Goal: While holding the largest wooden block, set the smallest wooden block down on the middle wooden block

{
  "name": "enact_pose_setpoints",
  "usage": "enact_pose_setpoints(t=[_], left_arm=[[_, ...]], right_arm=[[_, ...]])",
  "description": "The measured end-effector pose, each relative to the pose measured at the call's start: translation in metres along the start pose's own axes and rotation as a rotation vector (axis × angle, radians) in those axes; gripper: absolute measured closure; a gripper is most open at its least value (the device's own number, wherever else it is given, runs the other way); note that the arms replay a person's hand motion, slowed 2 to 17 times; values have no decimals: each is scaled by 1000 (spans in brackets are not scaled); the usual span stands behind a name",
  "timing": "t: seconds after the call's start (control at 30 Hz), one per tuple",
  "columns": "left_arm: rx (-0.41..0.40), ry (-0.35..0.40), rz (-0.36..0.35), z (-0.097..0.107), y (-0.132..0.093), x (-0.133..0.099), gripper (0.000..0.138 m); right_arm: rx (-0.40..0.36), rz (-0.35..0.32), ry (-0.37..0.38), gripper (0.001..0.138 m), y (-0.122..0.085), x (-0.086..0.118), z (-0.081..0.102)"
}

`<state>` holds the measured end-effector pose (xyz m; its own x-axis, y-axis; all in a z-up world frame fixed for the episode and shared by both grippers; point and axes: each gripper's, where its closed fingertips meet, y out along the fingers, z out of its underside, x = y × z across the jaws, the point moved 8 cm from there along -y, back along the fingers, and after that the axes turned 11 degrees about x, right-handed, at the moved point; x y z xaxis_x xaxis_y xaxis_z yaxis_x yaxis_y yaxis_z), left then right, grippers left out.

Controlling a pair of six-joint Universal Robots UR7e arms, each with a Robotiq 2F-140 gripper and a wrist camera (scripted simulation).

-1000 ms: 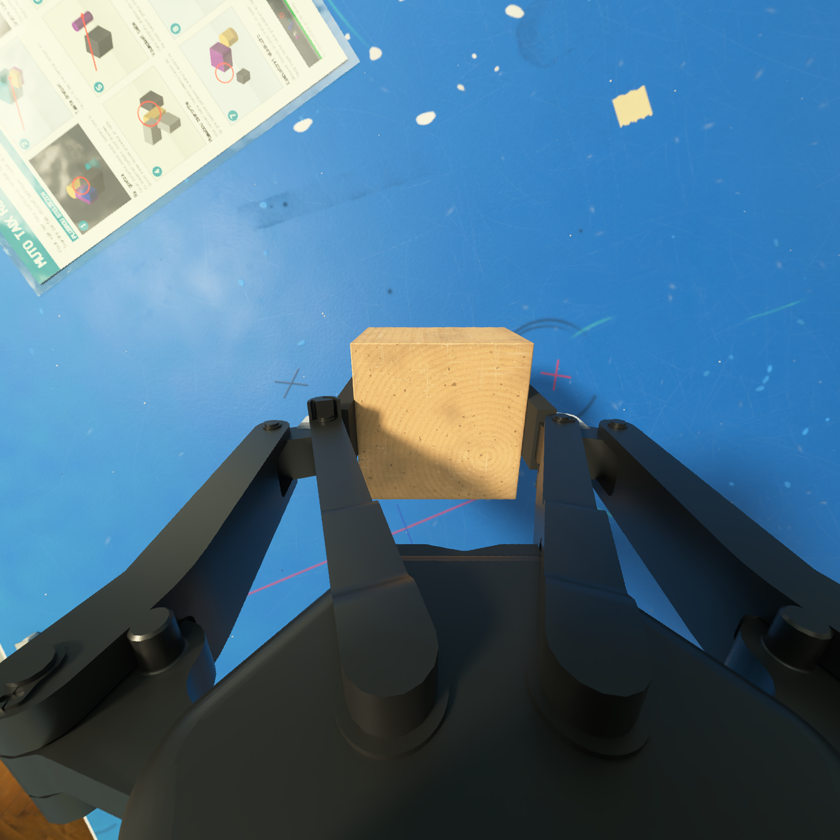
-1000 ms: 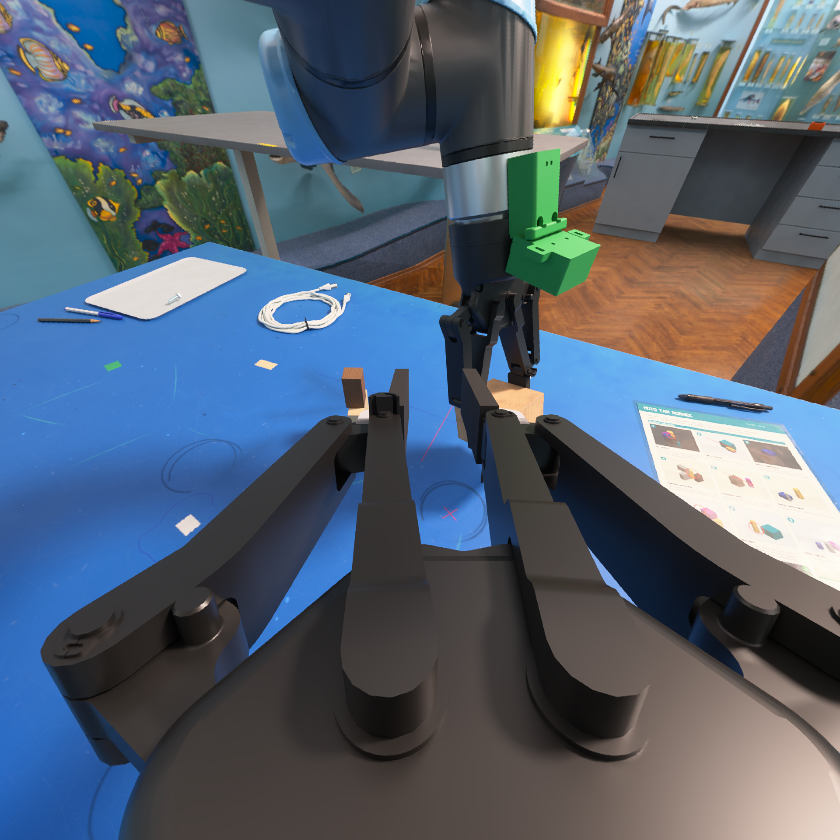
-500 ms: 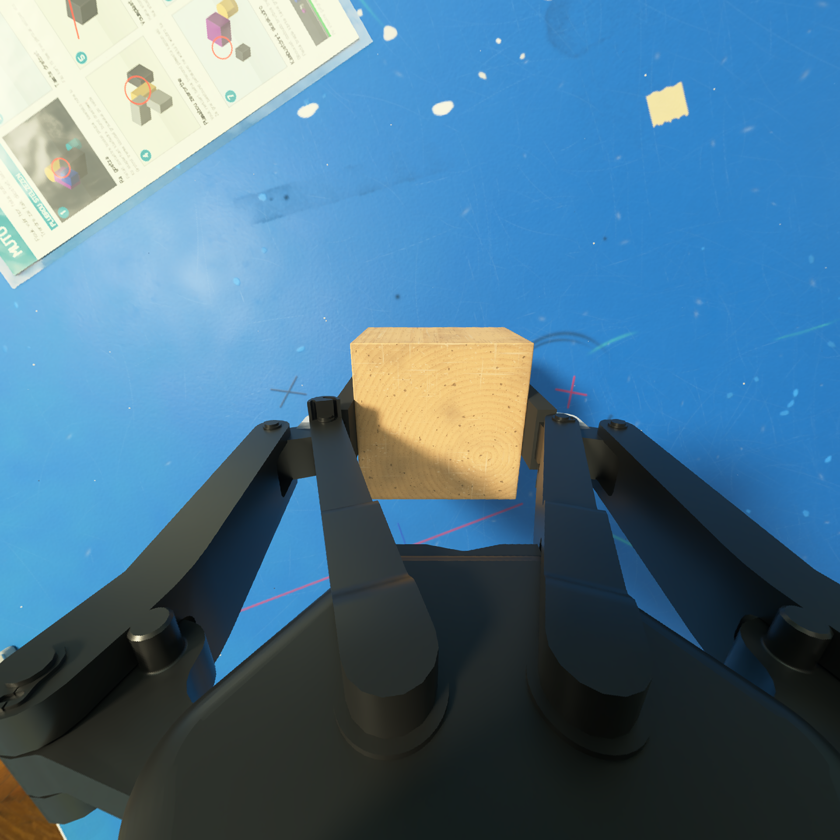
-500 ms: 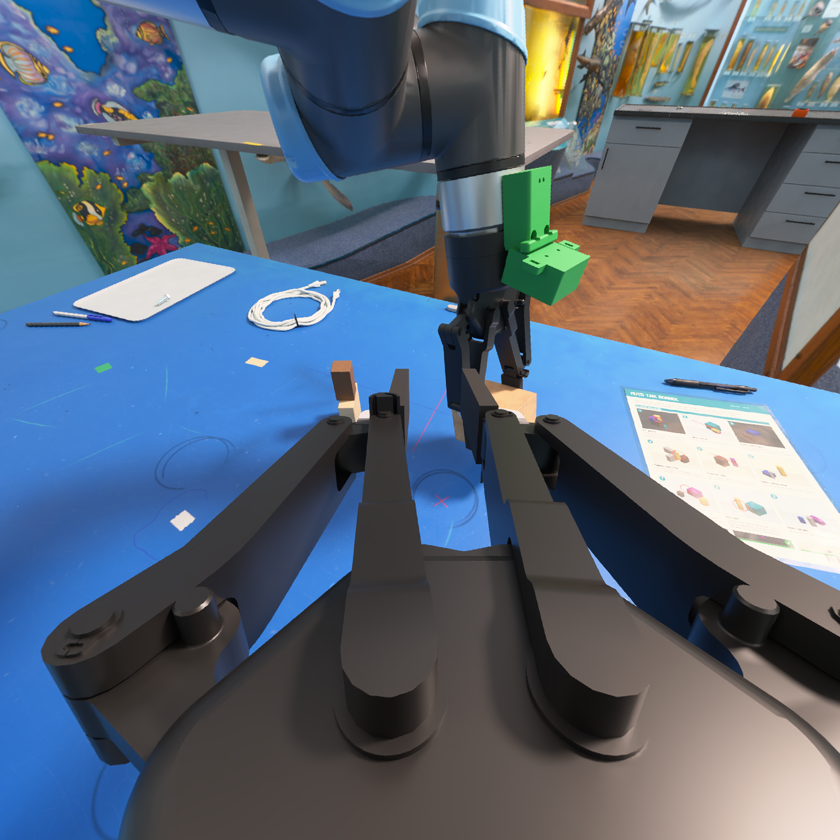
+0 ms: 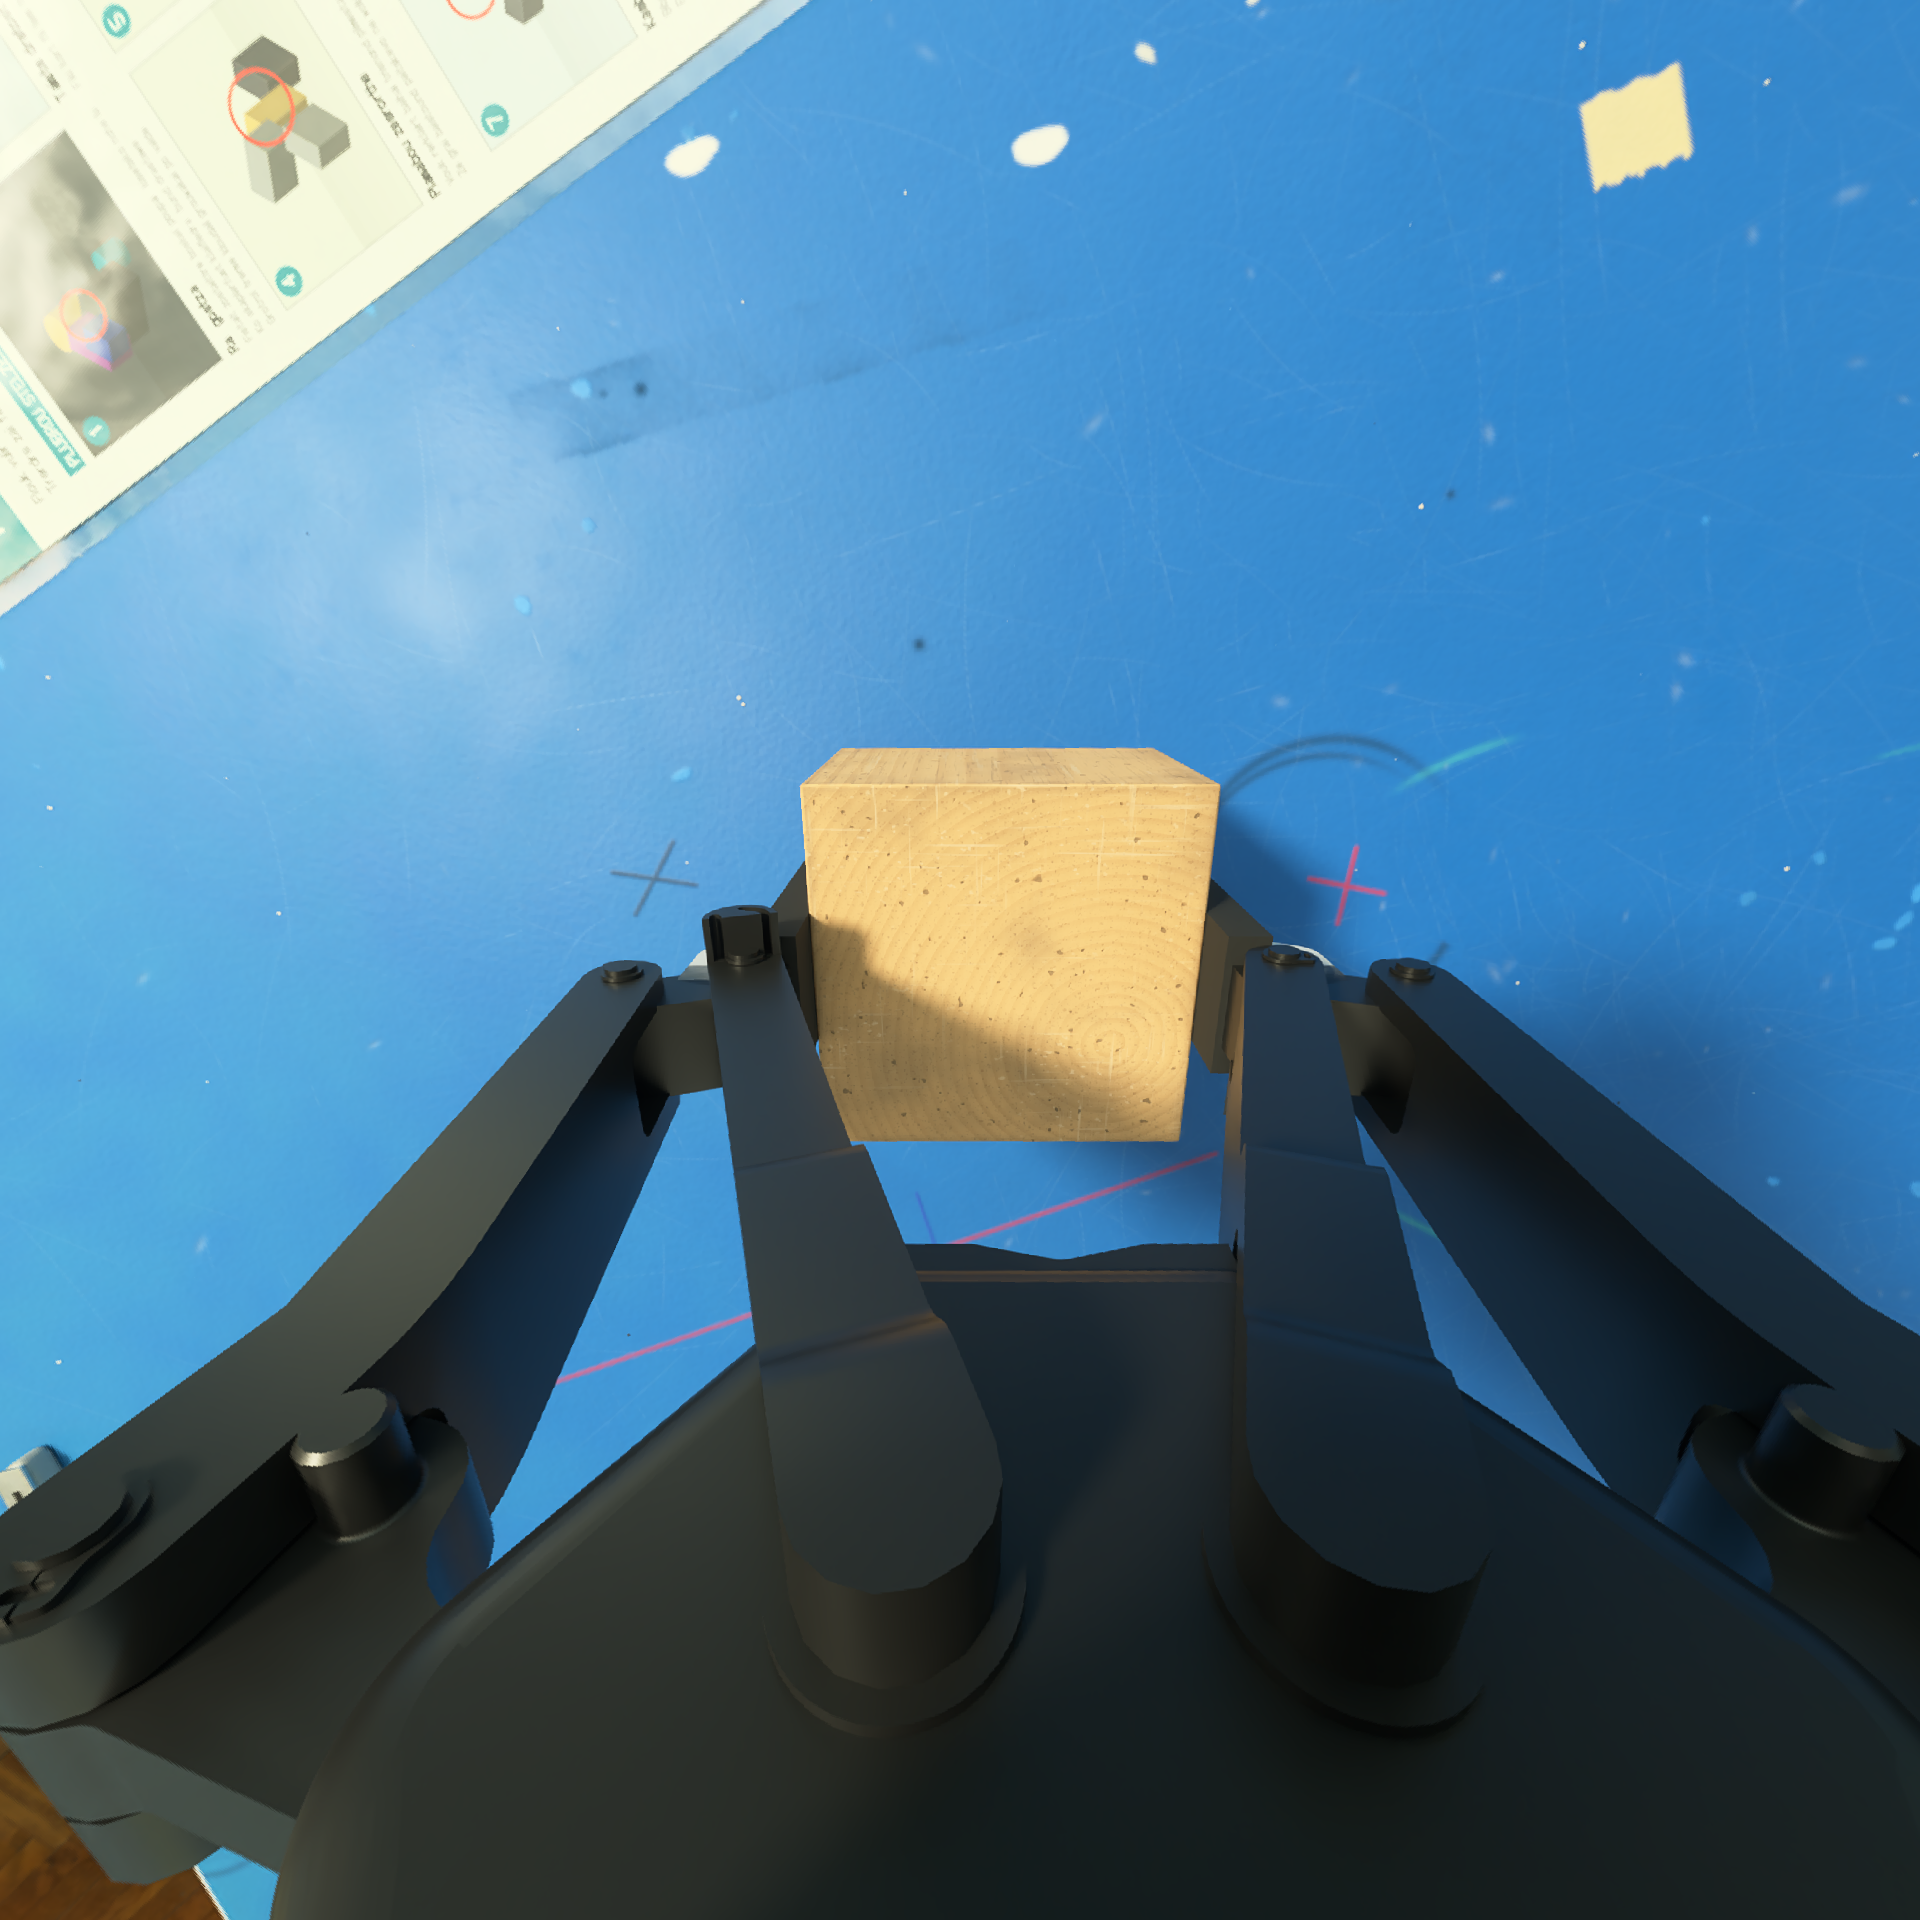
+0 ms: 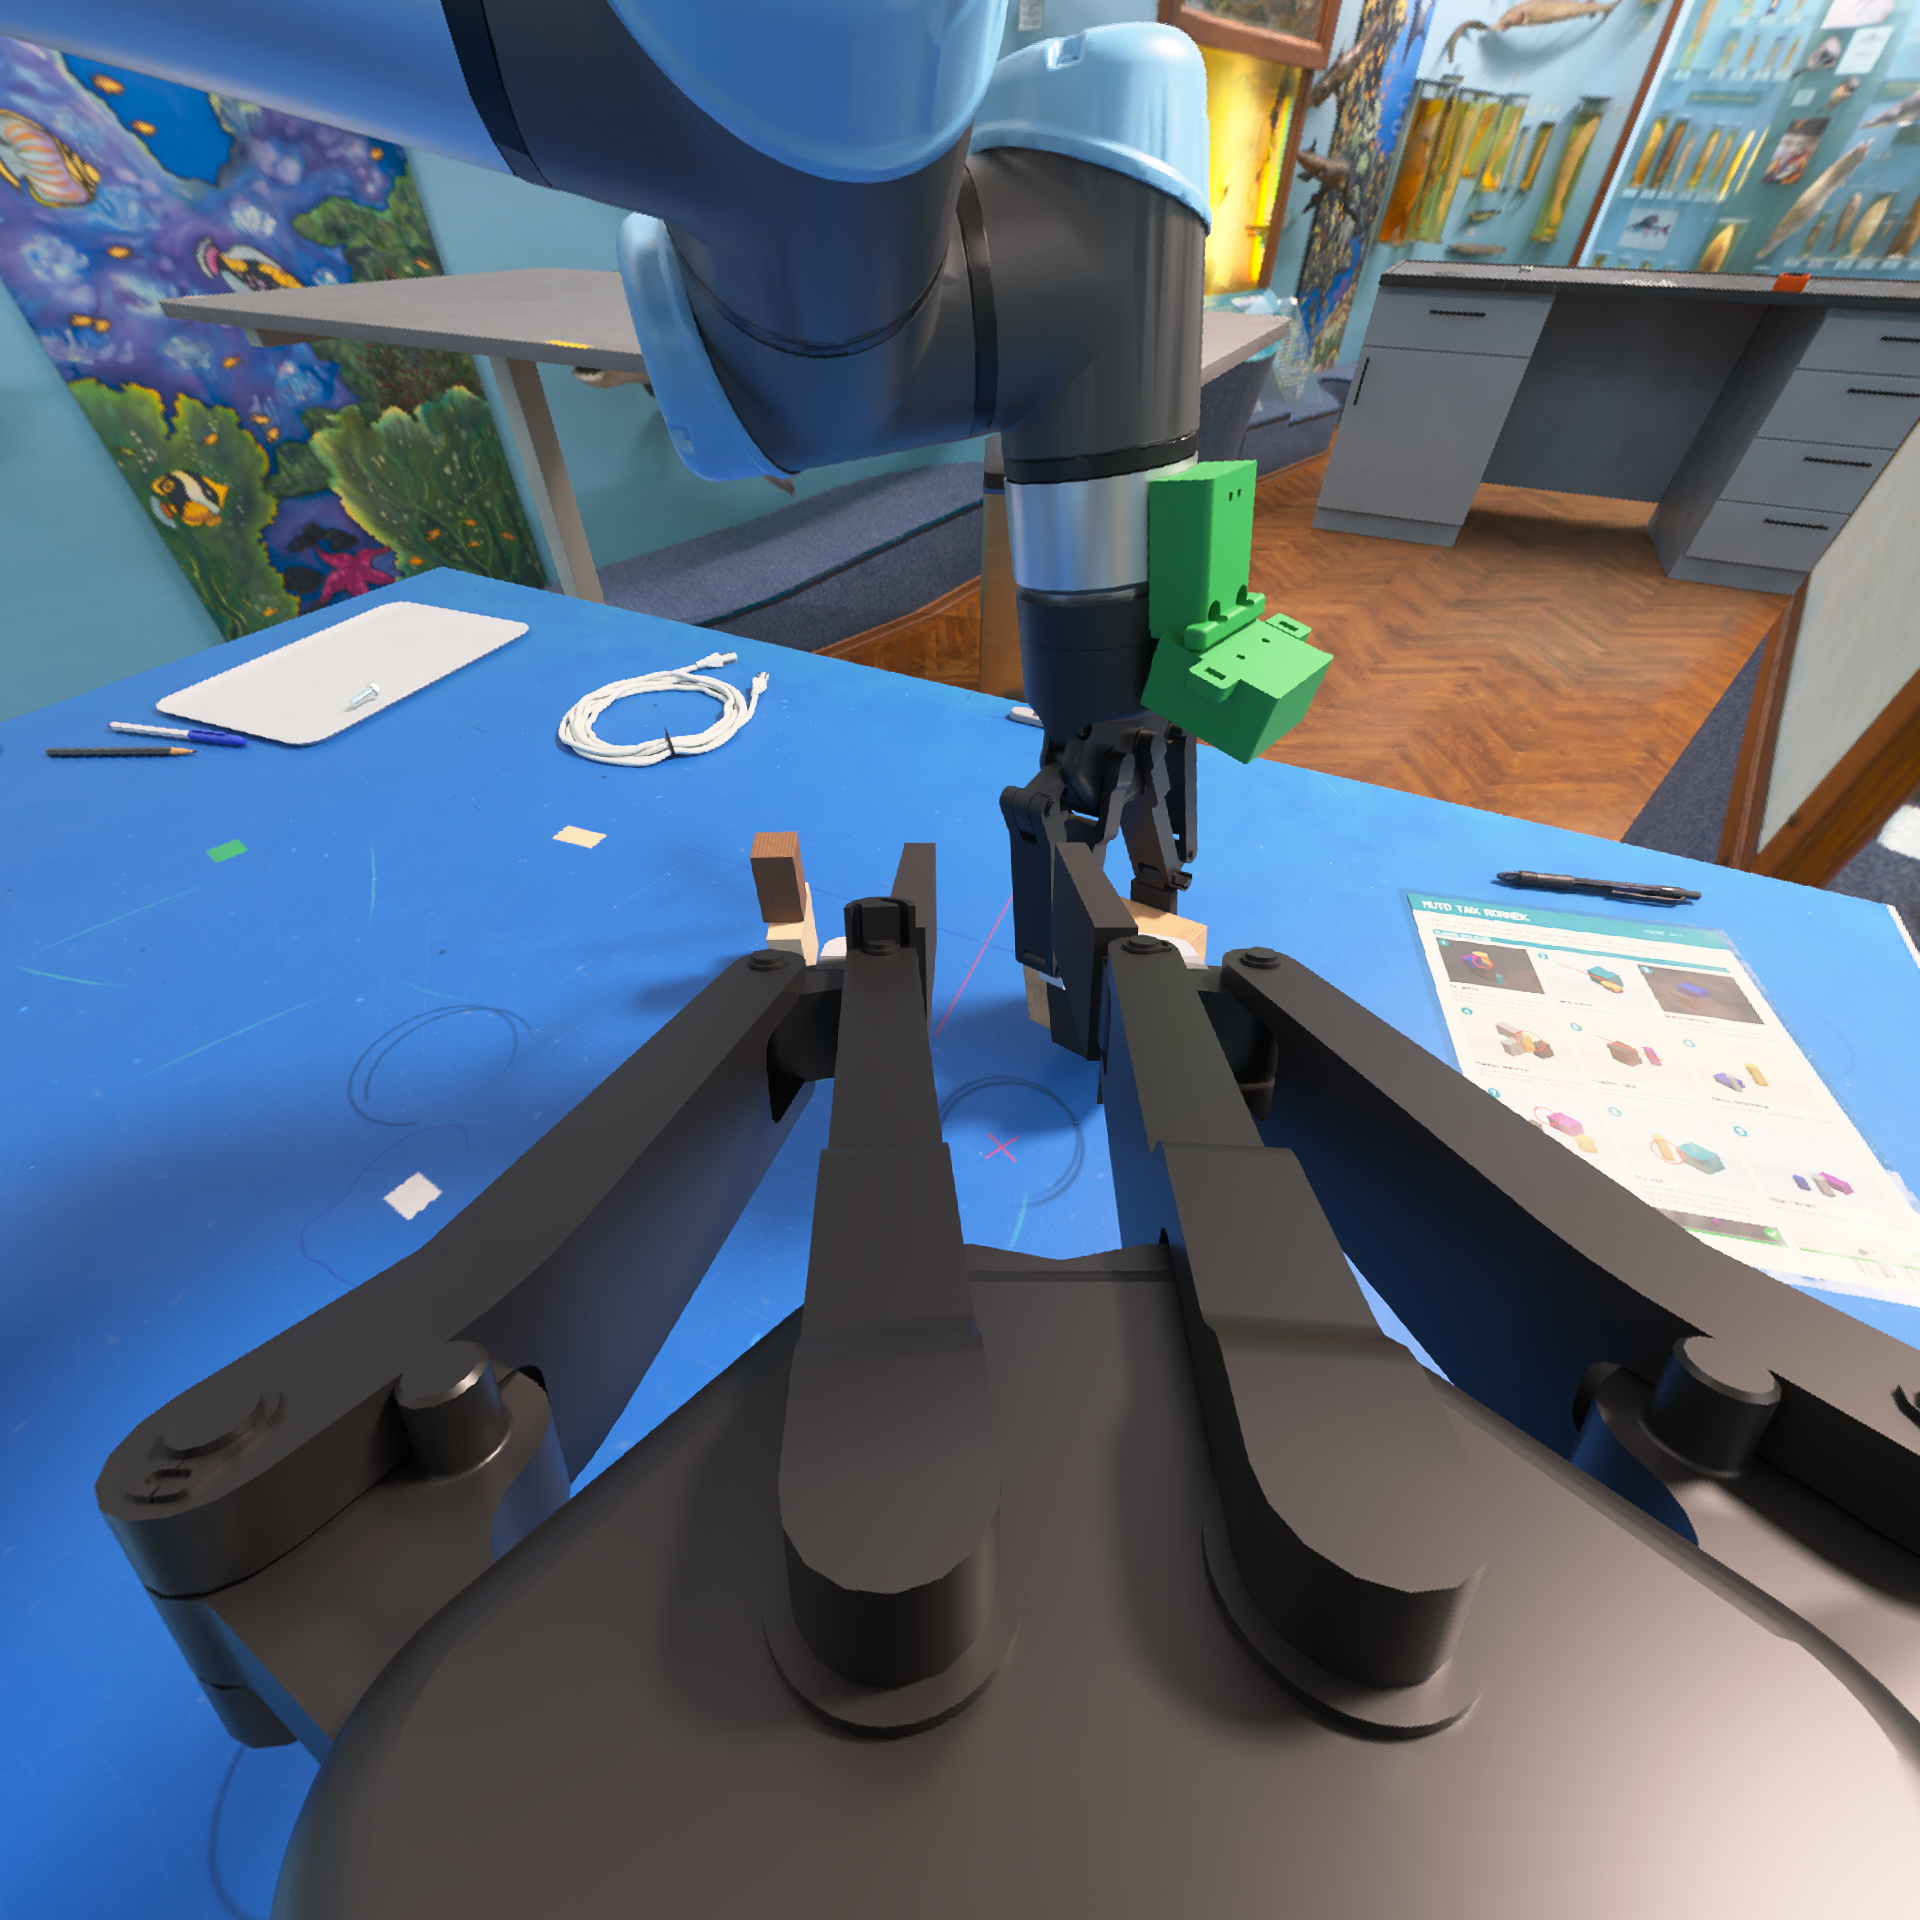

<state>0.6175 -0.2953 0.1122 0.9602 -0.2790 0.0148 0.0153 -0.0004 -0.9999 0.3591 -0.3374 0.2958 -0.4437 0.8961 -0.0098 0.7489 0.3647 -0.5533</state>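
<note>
The largest wooden block sits clamped between left fingers.

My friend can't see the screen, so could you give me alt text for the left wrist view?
A pale wooden block is clamped between the two dark fingers of the left gripper, held above a scuffed blue table. A printed instruction sheet lies at the upper left and a scrap of tan tape at the upper right.

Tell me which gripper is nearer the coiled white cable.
Left. The left gripper, clamping the largest wooden block, stands closer to the cable than the right gripper.
</note>
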Motion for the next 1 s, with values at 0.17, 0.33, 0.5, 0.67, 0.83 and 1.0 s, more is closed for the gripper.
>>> enact_pose_setpoints(t=[0.17,0.33,0.5,0.67,0.83,1.0], left_arm=[[16,-1,-3,2,4,1,63],[18,-7,3,3,8,1,63],[21,-11,5,4,11,2,63],[29,-11,3,5,13,3,63],[32,-10,5,5,15,2,63],[36,-4,1,5,17,2,63]], right_arm=[[4,-2,-4,109,2,1,-1],[6,-7,-8,109,4,2,-1],[10,-12,-10,109,6,2,-2],[13,-15,-10,109,8,2,-1],[12,-17,-10,109,9,1,-1],[14,-21,-10,109,10,1,-1]])
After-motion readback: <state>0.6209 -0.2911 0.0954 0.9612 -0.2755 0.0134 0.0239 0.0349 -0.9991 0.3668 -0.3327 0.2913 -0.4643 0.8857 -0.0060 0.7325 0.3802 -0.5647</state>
